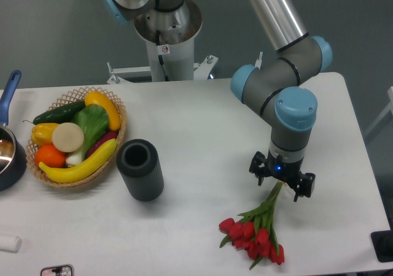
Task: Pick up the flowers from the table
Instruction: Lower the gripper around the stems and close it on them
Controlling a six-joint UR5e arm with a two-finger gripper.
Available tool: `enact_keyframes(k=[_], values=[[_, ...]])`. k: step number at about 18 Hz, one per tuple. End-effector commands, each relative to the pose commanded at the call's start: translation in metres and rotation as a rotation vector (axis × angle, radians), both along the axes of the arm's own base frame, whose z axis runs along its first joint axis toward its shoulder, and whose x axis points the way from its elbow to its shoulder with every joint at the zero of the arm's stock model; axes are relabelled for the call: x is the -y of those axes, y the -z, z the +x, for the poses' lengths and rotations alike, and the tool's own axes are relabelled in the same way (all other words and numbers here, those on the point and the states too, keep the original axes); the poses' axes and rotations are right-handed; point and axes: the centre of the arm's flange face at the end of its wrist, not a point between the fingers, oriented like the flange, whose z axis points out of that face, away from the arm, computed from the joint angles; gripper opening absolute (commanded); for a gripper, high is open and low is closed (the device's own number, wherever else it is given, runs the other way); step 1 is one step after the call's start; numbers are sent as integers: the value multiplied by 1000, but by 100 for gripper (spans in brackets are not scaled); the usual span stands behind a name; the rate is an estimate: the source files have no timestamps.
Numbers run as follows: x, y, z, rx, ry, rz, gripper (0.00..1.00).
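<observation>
I'm seeing the gripper (282, 184) spread wide, straddling the tulips' (256, 230) upper stems; its body is hiding their tips. Bunch is lying on the surface (209, 129), front right.

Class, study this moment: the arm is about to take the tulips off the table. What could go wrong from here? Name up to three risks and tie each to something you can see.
1. The gripper straddles the stems near their bare end, far from the heavy red heads of the flowers, so the bunch may droop or swing once lifted.
2. The stems lie flat on the table; the fingers could scrape the tabletop.
3. Closing may catch only some stems.
</observation>
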Motion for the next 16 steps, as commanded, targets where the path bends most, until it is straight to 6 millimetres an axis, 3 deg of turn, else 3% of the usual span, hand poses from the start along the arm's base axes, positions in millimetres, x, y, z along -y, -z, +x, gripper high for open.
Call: enact_keyframes(k=[2, 6, 16], values=[[1, 1, 0, 1, 12, -2, 100], [-1, 21, -6, 17, 36, -18, 100], [4, 35, -6, 33, 61, -32, 100]])
